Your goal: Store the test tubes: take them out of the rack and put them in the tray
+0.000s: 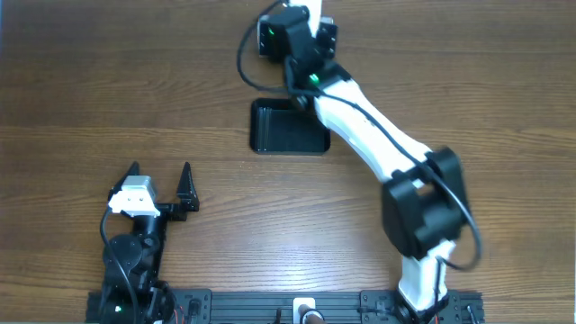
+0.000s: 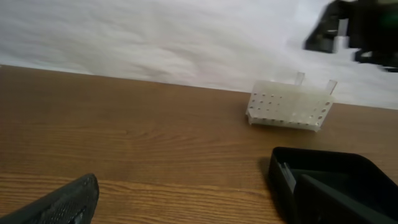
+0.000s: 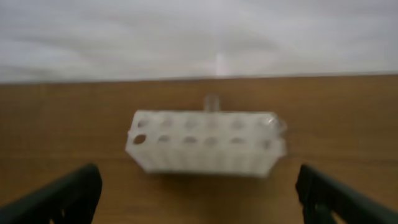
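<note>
rack (image 3: pixel 205 149) long axis crosswise before spread right claw (image 3: pixel 199 180); test tubes (image 2: pixel 300 78) upright; left claw (image 1: pixel 160 168) spread.

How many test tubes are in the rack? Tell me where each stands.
2. Both stand in the white rack: one test tube at a corner on the side nearer the tray, the other a few holes in on the side away from it. Others may be hidden.

The rack (image 2: pixel 289 106) stands on the table (image 2: pixel 124 137) behind the tray (image 2: pixel 311 154), apparently holding two tubes (image 2: pixel 300 78).
</note>
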You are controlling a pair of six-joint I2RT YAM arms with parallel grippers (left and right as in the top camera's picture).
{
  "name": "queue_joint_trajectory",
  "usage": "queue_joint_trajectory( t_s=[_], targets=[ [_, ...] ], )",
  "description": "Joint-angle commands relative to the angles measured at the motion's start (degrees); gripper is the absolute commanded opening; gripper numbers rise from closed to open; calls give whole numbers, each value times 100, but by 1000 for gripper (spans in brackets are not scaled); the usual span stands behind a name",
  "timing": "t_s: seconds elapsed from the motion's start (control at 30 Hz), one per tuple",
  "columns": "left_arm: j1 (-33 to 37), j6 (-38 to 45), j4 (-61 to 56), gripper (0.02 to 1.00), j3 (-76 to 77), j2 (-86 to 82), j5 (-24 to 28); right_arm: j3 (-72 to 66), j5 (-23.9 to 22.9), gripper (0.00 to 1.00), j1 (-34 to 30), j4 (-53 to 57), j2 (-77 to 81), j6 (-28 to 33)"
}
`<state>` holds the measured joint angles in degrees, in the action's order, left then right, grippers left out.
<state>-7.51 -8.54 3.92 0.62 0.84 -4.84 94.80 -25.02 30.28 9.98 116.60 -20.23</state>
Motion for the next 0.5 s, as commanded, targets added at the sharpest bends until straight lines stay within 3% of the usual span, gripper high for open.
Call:
queue_joint_trajectory(
  t_s=[0.03,0.27,0.5],
  targets=[
    [28,85,-4,1000,-26,-46,55,1167,-317,991,-33,282,905,-284],
    [28,85,-4,1000,-26,-46,55,2398,-470,993,-146,476,1956,98],
    [28,85,-4,1000,-26,-46,55,2553,-509,991,-267,372,2273,470]
  ],
)
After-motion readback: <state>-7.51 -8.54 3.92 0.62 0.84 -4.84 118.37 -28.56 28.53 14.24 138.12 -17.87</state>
